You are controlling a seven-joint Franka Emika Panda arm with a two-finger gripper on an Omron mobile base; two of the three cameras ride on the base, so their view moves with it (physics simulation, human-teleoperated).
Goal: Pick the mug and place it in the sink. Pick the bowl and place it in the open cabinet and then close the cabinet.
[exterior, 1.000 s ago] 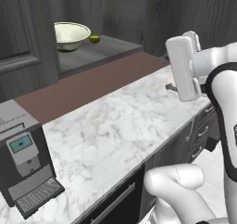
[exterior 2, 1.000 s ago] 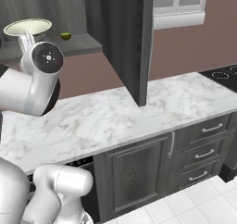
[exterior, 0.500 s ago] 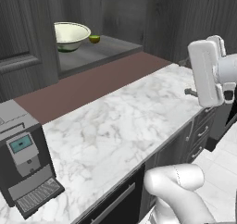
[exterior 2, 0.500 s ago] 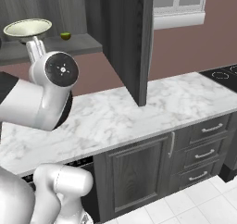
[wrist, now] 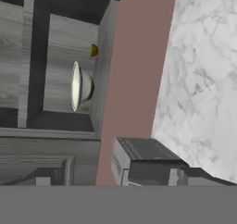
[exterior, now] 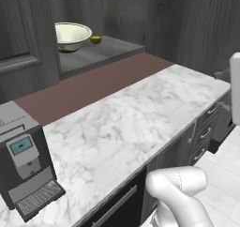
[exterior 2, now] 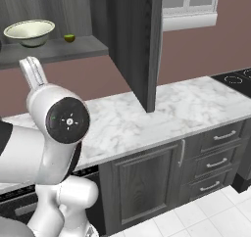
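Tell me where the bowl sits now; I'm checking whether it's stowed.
The bowl sits on the open cabinet's shelf, upper left in both base views, with a small green object just right of it.

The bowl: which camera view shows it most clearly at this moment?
The right base view: there the bowl stands large on the open cabinet's shelf, its cream inside and rim plain. The left base view shows it smaller, at the upper left. The hand view shows it rolled sideways, edge-on, so its shape is hard to read.
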